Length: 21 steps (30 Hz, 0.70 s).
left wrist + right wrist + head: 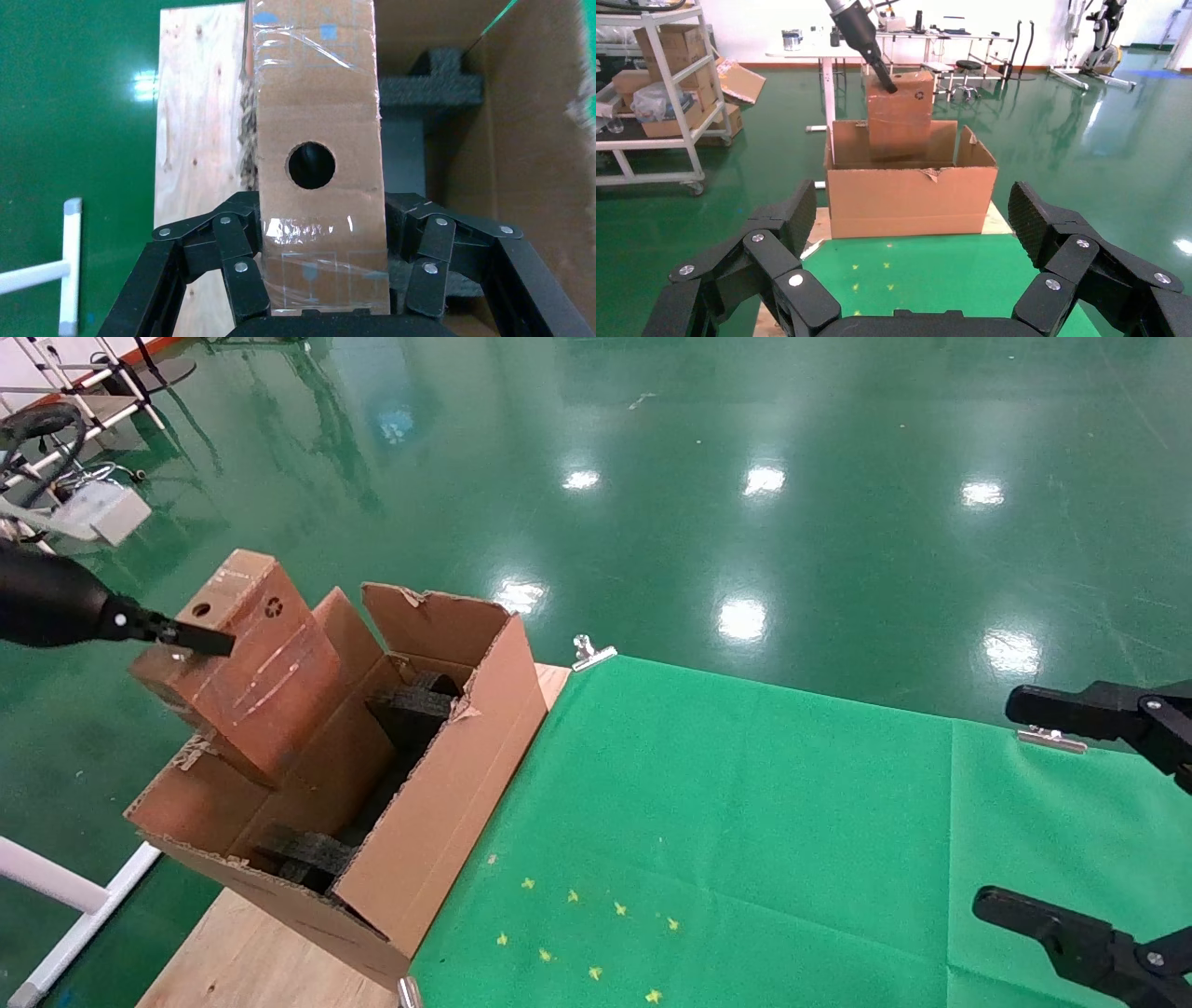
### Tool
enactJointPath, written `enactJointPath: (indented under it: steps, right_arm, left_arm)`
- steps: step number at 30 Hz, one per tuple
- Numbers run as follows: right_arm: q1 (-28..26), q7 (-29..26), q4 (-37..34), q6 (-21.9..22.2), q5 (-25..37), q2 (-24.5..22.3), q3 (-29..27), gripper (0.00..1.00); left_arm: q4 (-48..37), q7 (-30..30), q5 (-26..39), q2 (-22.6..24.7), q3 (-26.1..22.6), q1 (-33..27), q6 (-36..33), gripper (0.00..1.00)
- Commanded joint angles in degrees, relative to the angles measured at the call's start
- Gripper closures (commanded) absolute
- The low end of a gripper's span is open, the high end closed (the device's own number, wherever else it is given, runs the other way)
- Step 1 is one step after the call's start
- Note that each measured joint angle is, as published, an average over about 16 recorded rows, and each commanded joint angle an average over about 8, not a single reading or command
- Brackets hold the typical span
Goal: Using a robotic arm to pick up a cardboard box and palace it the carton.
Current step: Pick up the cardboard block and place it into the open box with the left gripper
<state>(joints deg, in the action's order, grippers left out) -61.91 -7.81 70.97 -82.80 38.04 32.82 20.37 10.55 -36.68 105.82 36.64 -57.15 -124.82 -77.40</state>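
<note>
My left gripper (pixel 191 638) is shut on the cardboard box (pixel 247 663), a slim brown taped box with a round hole. The gripper holds it tilted over the left side of the carton (pixel 447 784). In the left wrist view the fingers (pixel 246 281) press both sides of the box (pixel 320 105), with the gripper (pixel 323 210) just below the hole. Black foam (pixel 439 81) lies inside the carton (pixel 534 161). The right wrist view shows the box (pixel 899 112) with its lower end behind the carton's wall (pixel 909 193). My right gripper (pixel 1034 803) is open and empty over the green cloth at the right.
The carton stands on a wooden board (pixel 251 961) at the table's left end. A green cloth (pixel 745 822) with small yellow marks covers the rest, held by metal clips (pixel 591 654). The green floor lies beyond. Shelves with boxes (pixel 659 84) stand far off.
</note>
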Motion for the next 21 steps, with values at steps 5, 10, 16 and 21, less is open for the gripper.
enactJointPath:
  steps: [5, 10, 16, 21]
  right_arm:
    - [0.0, 0.0, 0.0, 0.0, 0.0, 0.0, 0.0, 0.0]
    - [0.0, 0.0, 0.0, 0.0, 0.0, 0.0, 0.0, 0.0]
    - [0.0, 0.0, 0.0, 0.0, 0.0, 0.0, 0.0, 0.0]
    - [0.0, 0.0, 0.0, 0.0, 0.0, 0.0, 0.0, 0.0]
  left_arm:
    - [-3.36, 2.38, 0.42, 0.73, -0.31, 1.59, 2.37, 1.0]
    - [-5.72, 3.41, 0.25, 1.37, -0.24, 3.15, 4.15, 1.0]
    - [-8.08, 3.91, -0.39, 2.12, 0.16, 5.43, 6.65, 1.0]
    - [-9.51, 3.88, -0.95, 2.85, 0.54, 7.71, 9.04, 1.0]
